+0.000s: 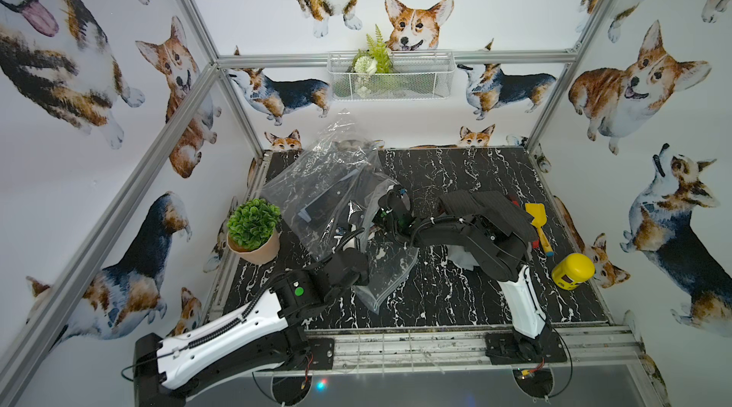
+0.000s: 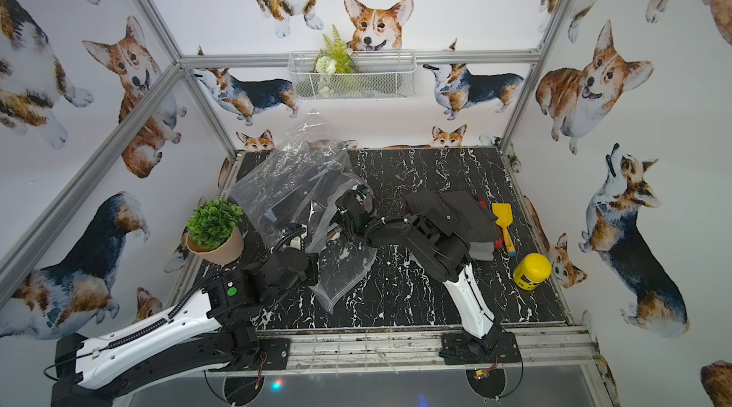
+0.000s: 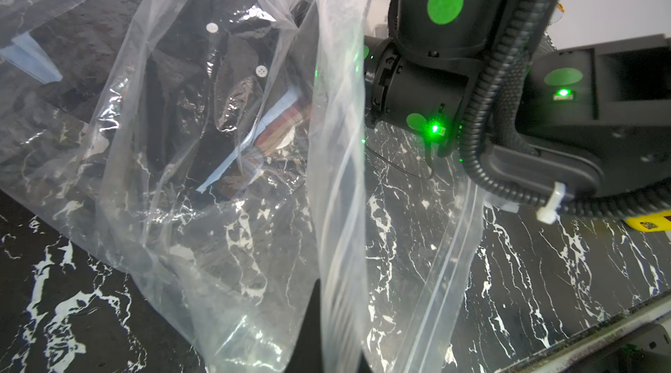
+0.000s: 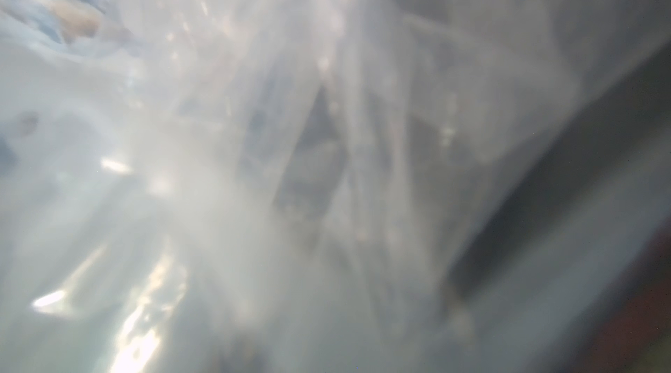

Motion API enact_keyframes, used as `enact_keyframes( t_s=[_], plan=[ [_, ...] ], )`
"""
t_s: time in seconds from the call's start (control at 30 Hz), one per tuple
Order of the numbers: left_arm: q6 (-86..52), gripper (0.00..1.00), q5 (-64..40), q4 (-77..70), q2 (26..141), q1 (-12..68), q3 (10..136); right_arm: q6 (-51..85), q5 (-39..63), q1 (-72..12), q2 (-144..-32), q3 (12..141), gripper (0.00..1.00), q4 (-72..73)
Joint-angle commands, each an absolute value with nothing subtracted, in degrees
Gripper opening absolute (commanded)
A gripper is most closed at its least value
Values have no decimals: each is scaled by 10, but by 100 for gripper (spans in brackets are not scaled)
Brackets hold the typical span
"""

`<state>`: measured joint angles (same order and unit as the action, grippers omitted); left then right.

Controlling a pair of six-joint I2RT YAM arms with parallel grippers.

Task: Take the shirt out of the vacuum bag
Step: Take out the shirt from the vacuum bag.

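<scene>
Left tool [image 3: 323, 324] on vacuum bag [image 3: 203, 229] edge

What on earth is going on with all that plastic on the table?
Two robot arms are working a dark shirt out of a clear vacuum bag. The left gripper is shut on a fold of the bag near its zip edge. The right arm reaches into the bag's mouth; plastic blurs its camera, so whether it has the shirt is unclear. The shirt is still inside.
</scene>
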<state>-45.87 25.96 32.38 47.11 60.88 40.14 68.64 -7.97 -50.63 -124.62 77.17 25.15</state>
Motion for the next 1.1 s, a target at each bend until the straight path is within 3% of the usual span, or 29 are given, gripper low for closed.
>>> enact_keyframes(
  t_s=[0.0,0.27,0.53,1.07],
  plan=[
    [-468,0,251,324,468,610,402,700,-68,-506,-1260,801,24,238],
    [-467,0,253,325,467,609,398,701,-54,-503,-1263,801,0,252],
    [-472,0,270,329,460,610,394,684,-34,-505,-1218,773,0,260],
    [-465,0,308,342,473,609,421,671,-25,-534,-1044,560,0,309]
  ],
)
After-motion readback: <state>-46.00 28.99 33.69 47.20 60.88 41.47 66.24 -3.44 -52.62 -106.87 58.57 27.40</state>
